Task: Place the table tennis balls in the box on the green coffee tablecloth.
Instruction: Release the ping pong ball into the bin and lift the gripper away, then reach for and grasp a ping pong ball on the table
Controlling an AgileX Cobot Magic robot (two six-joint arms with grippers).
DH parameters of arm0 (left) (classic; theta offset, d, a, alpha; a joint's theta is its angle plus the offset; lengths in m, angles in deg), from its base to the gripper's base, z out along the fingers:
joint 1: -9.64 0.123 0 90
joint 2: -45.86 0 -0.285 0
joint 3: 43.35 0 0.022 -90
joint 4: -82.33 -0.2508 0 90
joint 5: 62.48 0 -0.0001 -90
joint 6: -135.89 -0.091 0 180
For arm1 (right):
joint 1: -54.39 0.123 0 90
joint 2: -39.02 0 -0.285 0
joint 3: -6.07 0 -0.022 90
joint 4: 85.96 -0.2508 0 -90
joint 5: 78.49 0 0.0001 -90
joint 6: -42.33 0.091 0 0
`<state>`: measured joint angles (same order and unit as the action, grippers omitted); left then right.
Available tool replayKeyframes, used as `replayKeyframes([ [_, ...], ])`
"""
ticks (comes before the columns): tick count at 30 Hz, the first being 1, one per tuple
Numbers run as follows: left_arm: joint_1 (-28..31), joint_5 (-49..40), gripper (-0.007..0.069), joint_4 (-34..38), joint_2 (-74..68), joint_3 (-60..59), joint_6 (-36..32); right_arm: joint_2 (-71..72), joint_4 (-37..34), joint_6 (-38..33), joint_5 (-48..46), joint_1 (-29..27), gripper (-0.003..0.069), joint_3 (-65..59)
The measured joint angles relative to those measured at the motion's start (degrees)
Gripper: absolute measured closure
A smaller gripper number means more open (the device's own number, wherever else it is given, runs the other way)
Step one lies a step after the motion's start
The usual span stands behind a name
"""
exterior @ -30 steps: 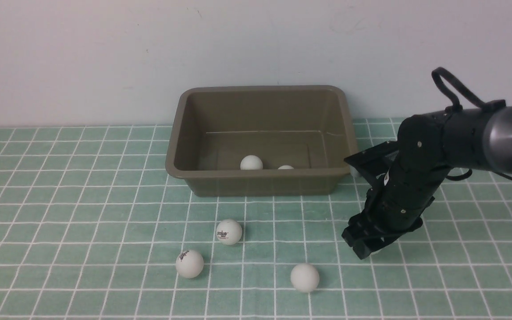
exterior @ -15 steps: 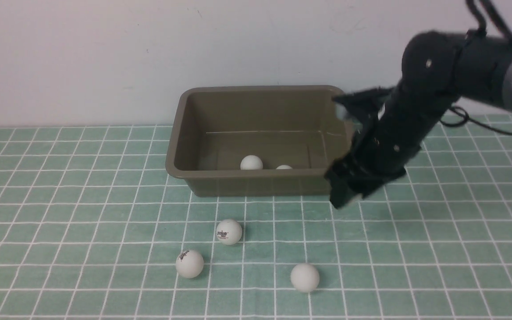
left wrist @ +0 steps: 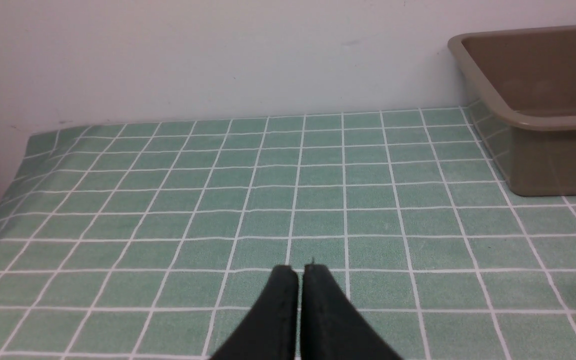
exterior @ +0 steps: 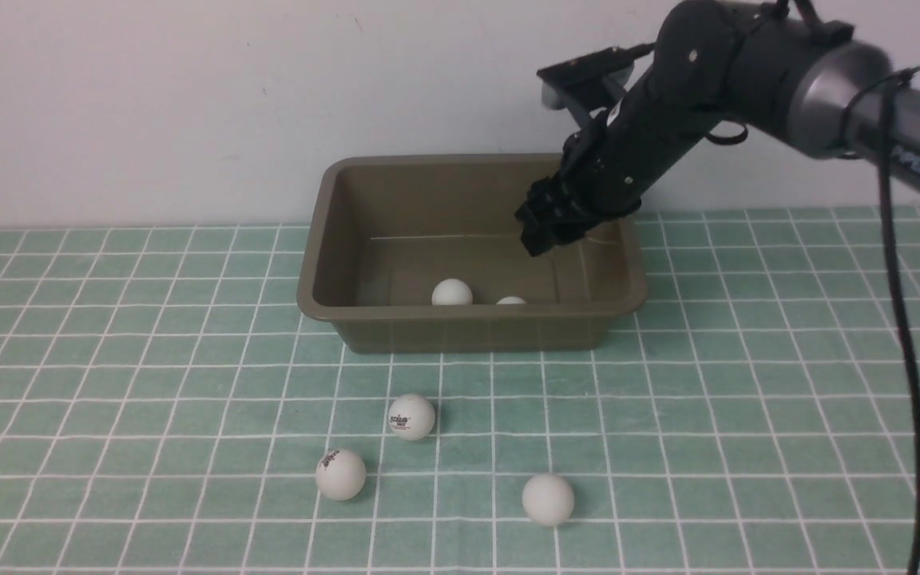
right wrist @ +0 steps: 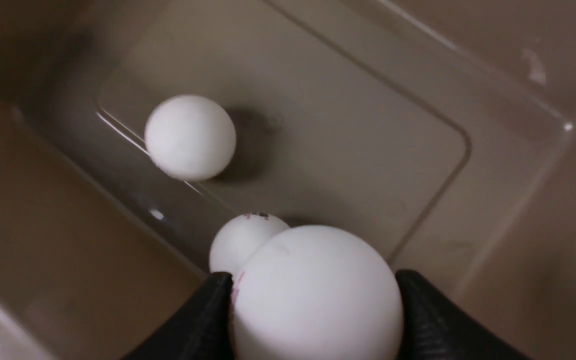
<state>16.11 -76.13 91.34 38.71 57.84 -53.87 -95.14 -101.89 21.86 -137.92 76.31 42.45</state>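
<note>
The olive-brown box (exterior: 340,263) stands on the green coffee tablecloth (exterior: 109,359) by the wall. Two table tennis balls (exterior: 452,293) (exterior: 511,301) lie on its floor. My right gripper (exterior: 538,233) hangs over the box's right half, shut on a third white ball (right wrist: 315,295) that fills the space between its black fingers (right wrist: 418,310). Three more balls (exterior: 411,416) (exterior: 340,473) (exterior: 548,499) rest on the cloth in front of the box. My left gripper (left wrist: 300,272) is shut and empty, low over the cloth left of the box (left wrist: 533,120).
A pale wall (exterior: 188,104) rises directly behind the box. The cloth's left edge (left wrist: 23,150) falls away in the left wrist view. A black cable (exterior: 899,319) hangs from the right arm down the right side.
My right arm has risen from the cloth at the right and swung left and back, carrying the ball to above the box. The balls on the cloth have not moved.
</note>
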Motion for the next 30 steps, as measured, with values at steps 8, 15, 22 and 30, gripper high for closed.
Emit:
replayKeyframes([
  [8, 0.0, 0.0, 0.0629, 0.0, 0.0, 0.0, 0.0, -3.2, 0.4, -1.5, -2.3, 0.0, 0.0174, 3.3],
  [15, 0.0, 0.0, 0.0629, 0.0, 0.0, 0.0, 0.0, -0.7, -0.7, 3.2, -11.5, 0.0, 0.0169, 14.9],
  [22, 0.0, 0.0, 0.0629, 0.0, 0.0, 0.0, 0.0, 13.3, -1.4, 6.6, -12.0, 1.8, 0.0168, 6.6],
  [30, 0.0, 0.0, 0.0629, 0.0, 0.0, 0.0, 0.0, 21.3, -0.9, 5.8, -12.1, 10.0, 0.0198, -16.1],
])
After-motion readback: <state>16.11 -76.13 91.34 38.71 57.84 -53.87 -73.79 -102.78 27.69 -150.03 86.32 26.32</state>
